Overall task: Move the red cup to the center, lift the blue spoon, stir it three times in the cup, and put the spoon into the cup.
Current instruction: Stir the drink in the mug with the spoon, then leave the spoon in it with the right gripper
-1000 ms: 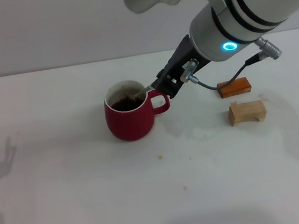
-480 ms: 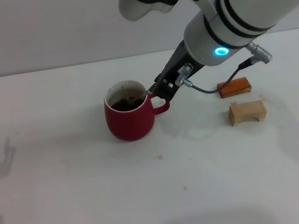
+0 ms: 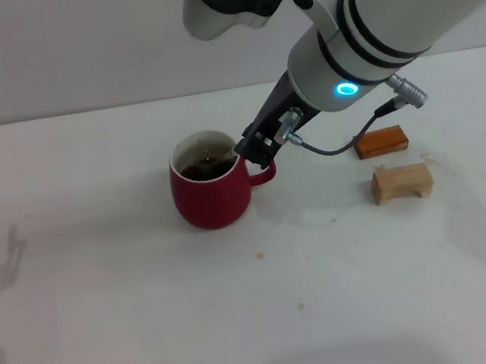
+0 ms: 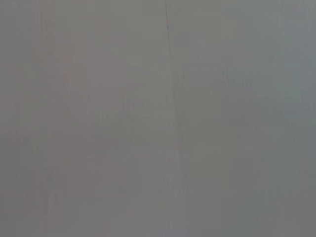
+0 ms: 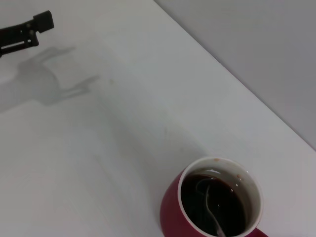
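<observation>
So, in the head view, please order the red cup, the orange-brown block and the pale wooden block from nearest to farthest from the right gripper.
1. The red cup: the right gripper is at its rim, above the handle.
2. The orange-brown block: farther toward the robot's right.
3. The pale wooden block: also to the right, closer to the robot than the orange-brown one, and slightly farther from the gripper.
</observation>
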Motion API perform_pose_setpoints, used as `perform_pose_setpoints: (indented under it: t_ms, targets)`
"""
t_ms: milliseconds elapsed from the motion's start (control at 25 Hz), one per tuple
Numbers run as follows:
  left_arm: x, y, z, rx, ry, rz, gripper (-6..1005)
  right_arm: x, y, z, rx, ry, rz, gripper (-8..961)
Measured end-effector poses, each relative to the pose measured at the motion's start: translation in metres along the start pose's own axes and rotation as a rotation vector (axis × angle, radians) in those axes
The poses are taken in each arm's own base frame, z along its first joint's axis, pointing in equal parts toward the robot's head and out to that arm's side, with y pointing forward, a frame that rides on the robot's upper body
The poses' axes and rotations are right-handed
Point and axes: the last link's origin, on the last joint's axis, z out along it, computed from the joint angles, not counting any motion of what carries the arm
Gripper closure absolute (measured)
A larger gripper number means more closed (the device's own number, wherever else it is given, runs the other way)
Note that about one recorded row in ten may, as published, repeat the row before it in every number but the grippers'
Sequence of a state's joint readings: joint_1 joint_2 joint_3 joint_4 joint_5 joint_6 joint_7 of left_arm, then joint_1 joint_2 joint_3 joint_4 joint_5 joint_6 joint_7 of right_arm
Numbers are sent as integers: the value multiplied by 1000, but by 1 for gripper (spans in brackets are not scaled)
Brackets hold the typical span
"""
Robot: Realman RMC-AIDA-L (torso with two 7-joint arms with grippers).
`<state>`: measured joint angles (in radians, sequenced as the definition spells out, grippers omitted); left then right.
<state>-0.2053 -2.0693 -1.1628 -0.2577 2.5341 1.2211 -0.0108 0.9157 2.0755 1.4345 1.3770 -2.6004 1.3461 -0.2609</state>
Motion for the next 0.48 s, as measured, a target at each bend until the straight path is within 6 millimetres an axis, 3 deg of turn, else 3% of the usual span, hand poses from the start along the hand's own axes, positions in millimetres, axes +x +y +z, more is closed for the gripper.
perform_pose_setpoints:
  t_ms: [480]
  targets:
    - [1,1,1,-6,2,2,145,0,-3,9,3,5,10,828]
